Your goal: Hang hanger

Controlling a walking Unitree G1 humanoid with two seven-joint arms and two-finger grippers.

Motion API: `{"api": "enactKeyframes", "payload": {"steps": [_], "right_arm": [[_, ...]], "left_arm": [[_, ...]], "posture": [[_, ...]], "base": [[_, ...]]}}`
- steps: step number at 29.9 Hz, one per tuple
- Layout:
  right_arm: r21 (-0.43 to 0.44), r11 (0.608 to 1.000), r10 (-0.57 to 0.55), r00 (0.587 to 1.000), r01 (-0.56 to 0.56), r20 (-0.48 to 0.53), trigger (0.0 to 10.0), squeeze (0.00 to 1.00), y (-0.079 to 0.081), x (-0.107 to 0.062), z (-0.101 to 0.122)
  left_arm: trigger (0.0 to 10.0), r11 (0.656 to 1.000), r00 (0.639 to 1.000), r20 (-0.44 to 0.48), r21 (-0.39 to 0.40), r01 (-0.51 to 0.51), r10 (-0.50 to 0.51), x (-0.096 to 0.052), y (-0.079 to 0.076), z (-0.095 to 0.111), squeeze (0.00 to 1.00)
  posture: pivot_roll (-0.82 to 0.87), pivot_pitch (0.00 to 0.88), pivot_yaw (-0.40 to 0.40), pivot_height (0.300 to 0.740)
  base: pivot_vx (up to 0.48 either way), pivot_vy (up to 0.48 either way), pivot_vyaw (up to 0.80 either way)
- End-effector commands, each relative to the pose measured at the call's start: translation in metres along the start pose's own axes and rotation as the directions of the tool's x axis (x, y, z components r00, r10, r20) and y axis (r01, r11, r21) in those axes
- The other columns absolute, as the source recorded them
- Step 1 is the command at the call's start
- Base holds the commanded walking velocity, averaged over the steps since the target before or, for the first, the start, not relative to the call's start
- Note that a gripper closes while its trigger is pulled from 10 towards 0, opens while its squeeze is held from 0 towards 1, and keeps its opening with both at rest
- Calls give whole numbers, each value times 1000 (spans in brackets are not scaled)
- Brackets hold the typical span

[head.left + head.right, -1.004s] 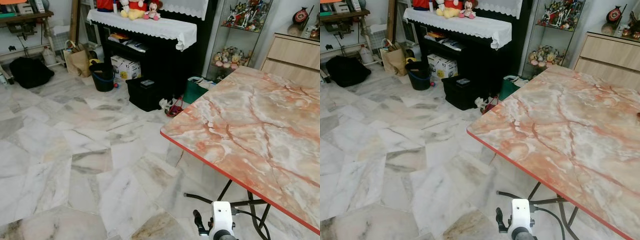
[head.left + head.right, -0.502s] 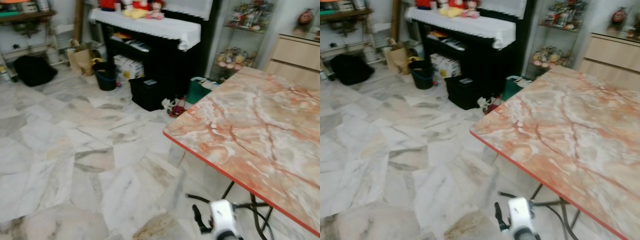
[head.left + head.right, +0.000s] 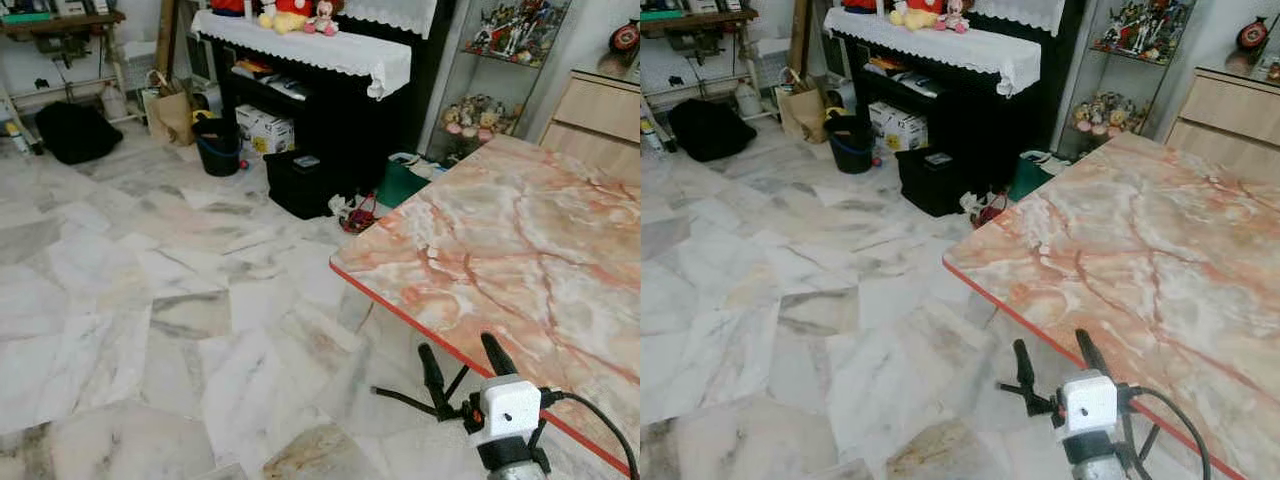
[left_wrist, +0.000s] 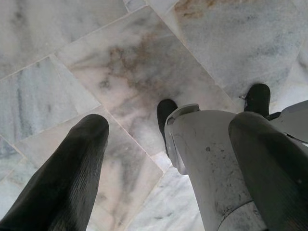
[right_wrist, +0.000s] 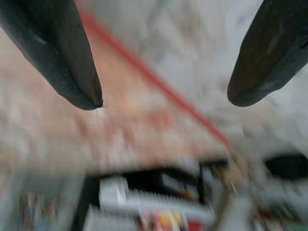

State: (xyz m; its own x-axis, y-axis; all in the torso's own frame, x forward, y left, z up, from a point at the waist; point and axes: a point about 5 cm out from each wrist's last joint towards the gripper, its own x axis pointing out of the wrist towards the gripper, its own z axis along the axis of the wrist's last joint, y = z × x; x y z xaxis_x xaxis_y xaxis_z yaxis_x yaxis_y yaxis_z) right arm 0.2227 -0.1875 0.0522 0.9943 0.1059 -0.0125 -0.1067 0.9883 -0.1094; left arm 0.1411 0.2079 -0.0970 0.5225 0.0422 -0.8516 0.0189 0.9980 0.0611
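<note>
Right gripper (image 3: 462, 368): raised low in front of the robot, just beside the near red-edged corner of the marble-patterned table (image 3: 520, 250); fingers spread apart, nothing between them; the right wrist view, blurred, looks past the two fingertips (image 5: 79, 94) at the table's red edge and the dark furniture beyond. Left gripper (image 4: 168, 139): hangs idle, pointing down at the marble floor (image 3: 120, 300) beside the robot's own leg (image 4: 207, 163); fingers spread, holding nothing. Hanger: cannot be made out anywhere on the table top, on the floor, or in either gripper; its direction from the fingers and its long axis therefore cannot be stated, nor its look; no rail or hook to hang it on can be picked out either. Judgement: the task stands at the searching or approach stage; the right arm, already lifted and open by the table, is the likelier one to reach once the hanger is found. Surroundings: black cabinet (image 3: 320, 110) with a white lace cover and soft toys (image 3: 290, 12) on top; boxes and a dark bucket (image 3: 217, 145) at its foot; glass display shelf (image 3: 490, 70) of figurines; wooden drawers (image 3: 595, 110) behind the table.
</note>
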Motion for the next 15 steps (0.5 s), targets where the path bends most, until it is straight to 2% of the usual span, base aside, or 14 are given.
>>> {"api": "enactKeyframes", "payload": {"steps": [1,2,6,7,8,9,11,13,14,15], "right_arm": [[49,998,-31,995,36,-95,10000,0,-3,-7,-15],[84,995,-32,988,45,-148,10000,0,0,-11,-24],[116,989,-41,937,86,-346,10000,0,2,-21,-54],[109,987,-60,903,117,-424,10000,0,1,-25,-68],[109,987,-60,903,117,-424,10000,0,1,-25,-68],[123,981,-73,877,149,-476,10000,0,0,-27,-79],[150,968,-73,796,202,-601,10000,0,0,-36,-104],[189,937,-56,660,294,-749,10000,0,0,-59,-132],[189,937,-56,660,294,-749,10000,0,0,-59,-132],[192,933,-51,639,305,-767,10000,0,0,-64,-136]], "left_arm": [[10000,1000,1000,-30,7,4,-4,-1,-1,-7,0],[10000,1000,1000,-30,6,4,-4,-1,-1,-7,0],[10000,1000,1000,-30,1,3,-3,-1,-1,-7,0],[10000,1000,1000,-31,-1,2,-2,-1,-1,-7,0],[10000,1000,1000,-31,-1,2,-2,-1,-1,-7,0],[10000,1000,999,-32,0,2,-2,-1,-1,-7,0],[10000,1000,999,-33,3,2,-2,-1,-1,-7,0],[10000,1000,999,-33,2,3,-3,-1,-2,-7,0],[10000,1000,999,-33,2,3,-3,-1,-2,-7,0],[10000,1000,999,-33,2,4,-4,-1,-3,-7,0]], "posture": [[57,25,-39,740],[58,28,-40,740],[59,29,-43,740],[62,31,-42,740],[62,31,-42,740],[63,32,-42,740],[64,36,-47,740],[66,34,-50,740],[66,34,-50,740],[66,33,-50,740]], "base": [[0,0,0],[0,0,0],[0,0,0],[0,0,0],[0,0,0],[0,0,0],[0,0,0],[0,0,0],[0,0,0],[0,0,0]]}}
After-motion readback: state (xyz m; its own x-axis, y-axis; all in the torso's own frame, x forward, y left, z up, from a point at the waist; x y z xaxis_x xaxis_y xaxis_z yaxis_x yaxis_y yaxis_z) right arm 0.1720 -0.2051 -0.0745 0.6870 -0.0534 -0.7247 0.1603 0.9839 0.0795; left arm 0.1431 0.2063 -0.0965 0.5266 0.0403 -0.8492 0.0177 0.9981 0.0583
